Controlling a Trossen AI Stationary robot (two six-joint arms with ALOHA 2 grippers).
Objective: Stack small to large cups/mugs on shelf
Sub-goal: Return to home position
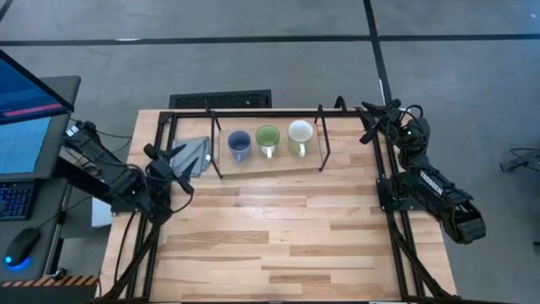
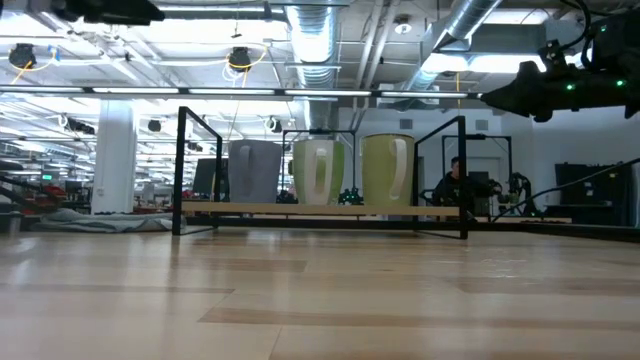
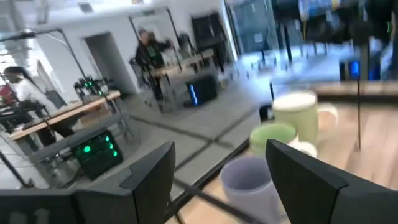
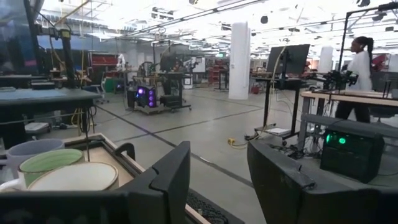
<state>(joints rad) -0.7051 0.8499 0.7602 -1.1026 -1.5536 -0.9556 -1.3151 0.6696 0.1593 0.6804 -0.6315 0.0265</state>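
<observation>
Blue-grey ceramic mug (image 1: 239,143), green ceramic mug (image 1: 267,139), cream ceramic mug (image 1: 299,135): upright, in row on light wooden shelf (image 1: 270,165) with black rod frame, far side of plank tabletop (image 1: 278,245).
Left pincer (image 1: 173,173): released, empty, near shelf's left end, next to grey cloth (image 1: 196,152).
Right pincer (image 1: 375,118): released, empty, near shelf's right end.
Hazard: retreat path clipping frame rod would jolt shelf, topple mugs. Cloth snag possible.

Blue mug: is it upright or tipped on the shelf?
Upright. The blue mug shows its open mouth from above and stands on the shelf beside the green mug.
</observation>
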